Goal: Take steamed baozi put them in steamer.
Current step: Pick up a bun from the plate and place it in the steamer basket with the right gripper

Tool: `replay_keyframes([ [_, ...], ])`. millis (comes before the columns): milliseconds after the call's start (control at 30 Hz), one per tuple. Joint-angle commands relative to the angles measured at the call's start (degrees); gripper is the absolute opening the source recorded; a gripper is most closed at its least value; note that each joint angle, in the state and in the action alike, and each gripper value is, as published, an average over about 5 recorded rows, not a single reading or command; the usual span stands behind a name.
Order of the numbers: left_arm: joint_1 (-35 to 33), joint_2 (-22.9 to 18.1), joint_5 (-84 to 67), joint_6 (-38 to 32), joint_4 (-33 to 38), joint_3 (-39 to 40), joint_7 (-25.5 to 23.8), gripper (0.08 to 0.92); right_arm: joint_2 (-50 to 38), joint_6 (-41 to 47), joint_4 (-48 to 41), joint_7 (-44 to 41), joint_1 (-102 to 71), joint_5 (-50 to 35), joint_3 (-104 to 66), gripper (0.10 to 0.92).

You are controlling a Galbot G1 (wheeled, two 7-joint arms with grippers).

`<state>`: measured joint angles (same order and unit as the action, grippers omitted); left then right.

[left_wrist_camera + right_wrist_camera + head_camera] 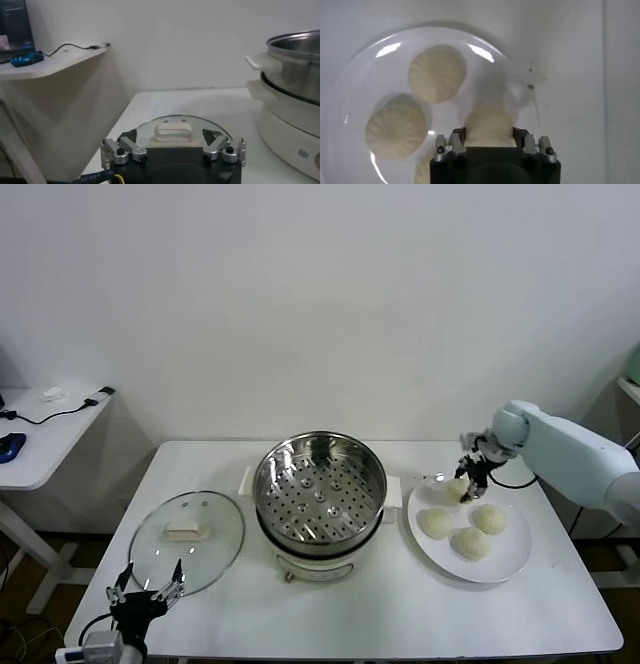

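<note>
Four steamed baozi [471, 542] on one plate [505, 564]; right gripper [466, 486] jaws pinch one.

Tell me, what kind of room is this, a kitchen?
Probably a lab or test room staged as a kitchen: a plain white table against a bare wall, a steamer with baozi laid out, and a side desk with cables.

White right arm [570, 449]; black tools with silver screw-studded fingers [120, 152].
</note>
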<state>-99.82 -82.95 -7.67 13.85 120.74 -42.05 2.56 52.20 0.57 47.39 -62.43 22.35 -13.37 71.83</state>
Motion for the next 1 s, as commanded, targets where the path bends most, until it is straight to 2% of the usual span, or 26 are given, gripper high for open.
replay_keyframes([
  [33, 0.0, 0.2, 0.7, 0.1, 0.6, 0.8, -0.1, 0.823, 4.6, -5.8, 9.5, -4.4, 25.2, -7.9, 12.0, 0.636],
  [200, -0.5, 0.6, 1.0, 0.1, 1.2, 1.0, -0.2, 0.823, 11.0, -10.8, 19.7, -5.0, 31.9, -9.8, 12.6, 0.636],
  [367, -1.0, 0.9, 1.1, 0.0, 1.5, 1.0, -0.1, 0.823, 16.5, -15.7, 31.5, -2.0, 32.6, -11.1, 13.5, 0.636],
  [467, -1.1, 0.9, 1.3, -0.1, 1.6, 1.1, -0.1, 0.823, 19.4, -21.0, 34.2, -0.7, 30.7, -9.1, 14.2, 0.636],
  [733, -1.4, 0.5, 1.6, -0.5, 1.5, 1.3, -0.1, 0.823, 22.6, -35.0, 25.9, -0.5, 22.9, 5.3, 12.7, 0.636],
  [1000, -1.7, 0.3, 1.9, -0.9, 1.2, 1.2, 0.0, 0.823, 22.6, -38.2, 17.4, 0.9, 14.7, 15.0, 10.4, 0.637],
])
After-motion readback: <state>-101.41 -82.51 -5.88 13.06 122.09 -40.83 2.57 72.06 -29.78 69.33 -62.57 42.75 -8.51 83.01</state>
